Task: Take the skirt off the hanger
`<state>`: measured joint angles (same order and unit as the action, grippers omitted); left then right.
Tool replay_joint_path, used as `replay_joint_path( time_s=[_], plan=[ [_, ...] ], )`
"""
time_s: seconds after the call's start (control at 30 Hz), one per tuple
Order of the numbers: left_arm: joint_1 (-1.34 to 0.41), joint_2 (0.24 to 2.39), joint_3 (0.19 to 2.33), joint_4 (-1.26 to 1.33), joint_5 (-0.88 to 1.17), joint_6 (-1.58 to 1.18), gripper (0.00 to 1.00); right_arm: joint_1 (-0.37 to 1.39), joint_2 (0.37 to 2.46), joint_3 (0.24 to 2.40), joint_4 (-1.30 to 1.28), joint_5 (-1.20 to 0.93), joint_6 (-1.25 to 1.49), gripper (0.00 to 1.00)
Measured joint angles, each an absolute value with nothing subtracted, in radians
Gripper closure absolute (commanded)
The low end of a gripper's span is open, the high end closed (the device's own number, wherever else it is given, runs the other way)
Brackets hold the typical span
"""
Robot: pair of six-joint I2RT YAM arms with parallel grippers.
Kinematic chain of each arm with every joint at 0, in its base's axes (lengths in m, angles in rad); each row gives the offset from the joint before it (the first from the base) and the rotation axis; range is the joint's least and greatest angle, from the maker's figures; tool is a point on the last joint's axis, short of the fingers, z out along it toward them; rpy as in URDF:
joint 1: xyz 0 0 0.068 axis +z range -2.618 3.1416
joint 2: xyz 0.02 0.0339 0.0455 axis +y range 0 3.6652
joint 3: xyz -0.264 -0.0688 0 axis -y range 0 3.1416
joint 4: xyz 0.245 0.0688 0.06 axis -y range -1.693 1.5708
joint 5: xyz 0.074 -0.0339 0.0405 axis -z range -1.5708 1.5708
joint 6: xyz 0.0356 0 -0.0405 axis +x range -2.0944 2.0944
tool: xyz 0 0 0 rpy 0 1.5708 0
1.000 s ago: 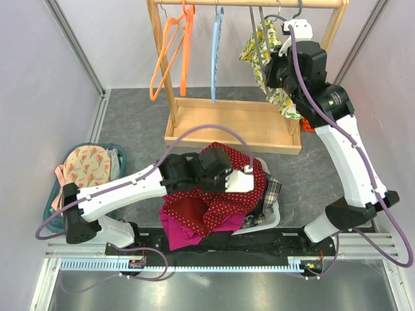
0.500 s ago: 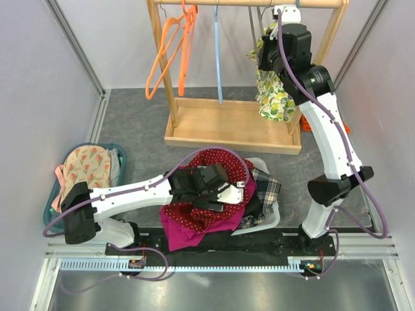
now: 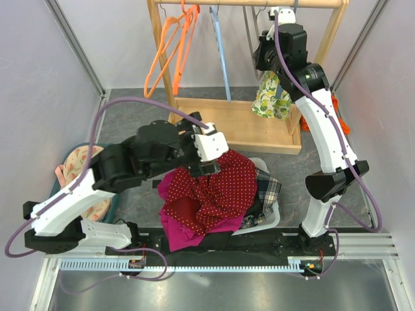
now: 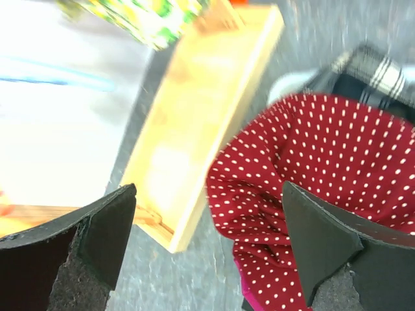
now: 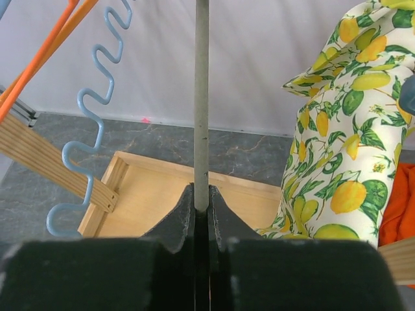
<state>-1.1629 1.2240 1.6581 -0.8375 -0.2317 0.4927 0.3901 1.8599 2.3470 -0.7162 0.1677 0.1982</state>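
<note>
Grey hanger [image 5: 201, 97] sits pinched in right gripper [image 5: 201, 194], skirt [image 5: 343, 129] just right of its fingers [image 5: 174, 223]; left gripper [image 4: 206, 201] gapes wide above dotted cloth [image 4: 324, 149].

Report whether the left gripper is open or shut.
Open. The left gripper shows its fingers wide apart with nothing between them; the red polka-dot cloth lies below, ungripped.

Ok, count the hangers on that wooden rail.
4. Pale orange hanger and bright orange hanger at the rail's left end, blue wavy hanger beside them, grey hanger clamped in the right gripper. More may hide behind the right arm.
</note>
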Motion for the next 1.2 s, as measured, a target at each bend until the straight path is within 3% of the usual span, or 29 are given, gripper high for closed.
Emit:
replay_joint_path(
  time_s=[0.03,0.07,0.13,0.2,0.7,1.2],
  plan=[
    [-1.163,1.212,1.672,-0.840,-0.230,0.490,0.01,0.390,1.856,2.343,-0.716,0.165,0.199,0.68],
    [-1.163,1.202,1.695,-0.846,-0.230,0.488,0.01,0.390,1.850,2.336,-0.719,0.158,0.198,0.59],
    [-1.163,1.201,1.726,-0.851,-0.230,0.486,0.01,0.389,1.832,2.321,-0.730,0.159,0.204,0.48],
    [-1.163,1.208,1.745,-0.855,-0.230,0.484,0.00,0.387,1.802,2.294,-0.743,0.165,0.203,0.44],
    [-1.099,1.251,1.874,-0.884,-0.234,0.472,0.01,0.385,1.493,2.294,-0.732,0.338,0.114,0.41],
    [-1.064,1.250,1.911,-0.884,-0.224,0.447,0.01,0.363,1.682,2.237,-0.677,0.585,-0.068,0.39]
  ],
)
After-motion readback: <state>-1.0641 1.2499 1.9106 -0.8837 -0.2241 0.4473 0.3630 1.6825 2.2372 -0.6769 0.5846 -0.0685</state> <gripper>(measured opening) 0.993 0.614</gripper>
